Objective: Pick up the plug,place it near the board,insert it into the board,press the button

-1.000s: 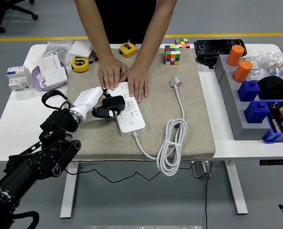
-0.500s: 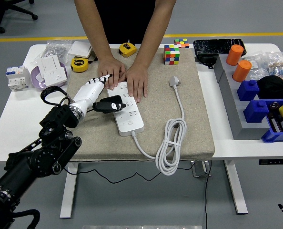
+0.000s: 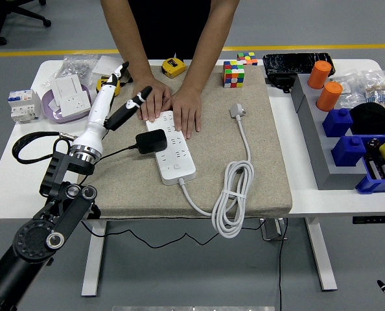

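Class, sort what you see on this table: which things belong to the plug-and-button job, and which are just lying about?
Job: black plug, white power strip, left hand, person's hands steadying the strip.
Lying about: tape measures, Rubik's cube, orange cylinders, wall socket.

A black plug (image 3: 151,141) sits in the left edge of the white board (image 3: 174,147); board lies diagonally.

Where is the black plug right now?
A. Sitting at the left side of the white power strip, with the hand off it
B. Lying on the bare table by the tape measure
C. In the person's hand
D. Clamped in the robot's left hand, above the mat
A: the black plug sits against the left side of the white power strip, while the left hand is raised with open fingers and holds nothing.
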`<state>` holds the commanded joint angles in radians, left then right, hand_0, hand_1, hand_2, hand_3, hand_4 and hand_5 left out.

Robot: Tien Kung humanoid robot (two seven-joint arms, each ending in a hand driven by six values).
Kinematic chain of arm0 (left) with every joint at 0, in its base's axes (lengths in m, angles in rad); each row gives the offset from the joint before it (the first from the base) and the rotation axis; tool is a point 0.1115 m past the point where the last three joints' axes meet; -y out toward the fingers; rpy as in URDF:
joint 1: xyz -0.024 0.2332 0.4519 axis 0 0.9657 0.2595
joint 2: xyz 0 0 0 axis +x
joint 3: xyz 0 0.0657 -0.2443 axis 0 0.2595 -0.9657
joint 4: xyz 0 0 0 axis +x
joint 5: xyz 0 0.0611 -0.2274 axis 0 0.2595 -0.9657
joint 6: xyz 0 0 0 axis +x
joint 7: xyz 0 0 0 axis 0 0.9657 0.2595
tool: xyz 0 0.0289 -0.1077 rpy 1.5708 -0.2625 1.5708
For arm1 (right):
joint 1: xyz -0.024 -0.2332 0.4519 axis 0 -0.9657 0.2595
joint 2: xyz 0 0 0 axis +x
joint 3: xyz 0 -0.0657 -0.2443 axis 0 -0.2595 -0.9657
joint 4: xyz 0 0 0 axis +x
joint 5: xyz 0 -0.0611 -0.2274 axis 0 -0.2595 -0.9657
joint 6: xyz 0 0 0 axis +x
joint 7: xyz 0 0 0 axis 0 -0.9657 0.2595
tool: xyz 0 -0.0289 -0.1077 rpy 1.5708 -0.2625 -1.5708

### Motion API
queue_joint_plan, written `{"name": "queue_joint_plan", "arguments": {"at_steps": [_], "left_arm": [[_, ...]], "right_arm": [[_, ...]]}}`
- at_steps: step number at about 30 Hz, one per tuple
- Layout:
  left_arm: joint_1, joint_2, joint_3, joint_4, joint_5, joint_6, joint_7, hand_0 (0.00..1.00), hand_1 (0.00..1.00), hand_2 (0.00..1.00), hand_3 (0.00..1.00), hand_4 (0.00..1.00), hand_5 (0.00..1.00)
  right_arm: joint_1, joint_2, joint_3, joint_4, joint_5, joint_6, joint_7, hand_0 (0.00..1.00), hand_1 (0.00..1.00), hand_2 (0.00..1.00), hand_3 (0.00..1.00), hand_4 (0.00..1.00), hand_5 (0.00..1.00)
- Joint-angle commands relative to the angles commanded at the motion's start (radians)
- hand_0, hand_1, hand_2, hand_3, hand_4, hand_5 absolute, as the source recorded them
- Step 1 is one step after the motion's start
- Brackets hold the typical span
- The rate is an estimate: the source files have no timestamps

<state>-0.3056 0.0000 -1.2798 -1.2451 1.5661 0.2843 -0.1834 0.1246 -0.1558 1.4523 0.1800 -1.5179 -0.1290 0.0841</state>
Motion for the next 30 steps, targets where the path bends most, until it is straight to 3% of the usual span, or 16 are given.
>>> {"name": "queue_joint_plan", "arguments": {"at_steps": [6, 8, 15, 30], "left_arm": [[0.097, 0.000, -0.110, -0.144, -0.254, -0.040, -0.008, 0.959, 0.998, 0.973, 0.976, 0.998, 0.998], [0.133, 0.000, -0.150, -0.183, -0.338, -0.074, -0.017, 0.959, 0.998, 0.973, 0.976, 0.998, 0.998], [0.192, 0.000, -0.232, -0.220, -0.605, -0.119, -0.030, 0.944, 0.998, 0.959, 0.977, 0.998, 0.998], [0.196, 0.000, -0.242, -0.223, -0.584, -0.135, -0.008, 0.945, 0.998, 0.948, 0.970, 0.998, 0.998]], "right_arm": [[-0.002, 0.004, 0.007, 0.000, 0.001, -0.001, 0.002, 0.934, 0.898, 0.849, 0.868, 0.998, 0.998], [-0.003, 0.004, 0.008, 0.000, 0.002, -0.001, 0.003, 0.934, 0.898, 0.849, 0.868, 0.998, 0.998], [-0.003, 0.007, 0.008, 0.000, 0.005, -0.001, 0.003, 0.933, 0.898, 0.849, 0.868, 0.998, 0.998], [0.000, 0.005, -0.001, 0.000, 0.002, 0.001, 0.002, 0.930, 0.898, 0.849, 0.868, 0.998, 0.998]]}}
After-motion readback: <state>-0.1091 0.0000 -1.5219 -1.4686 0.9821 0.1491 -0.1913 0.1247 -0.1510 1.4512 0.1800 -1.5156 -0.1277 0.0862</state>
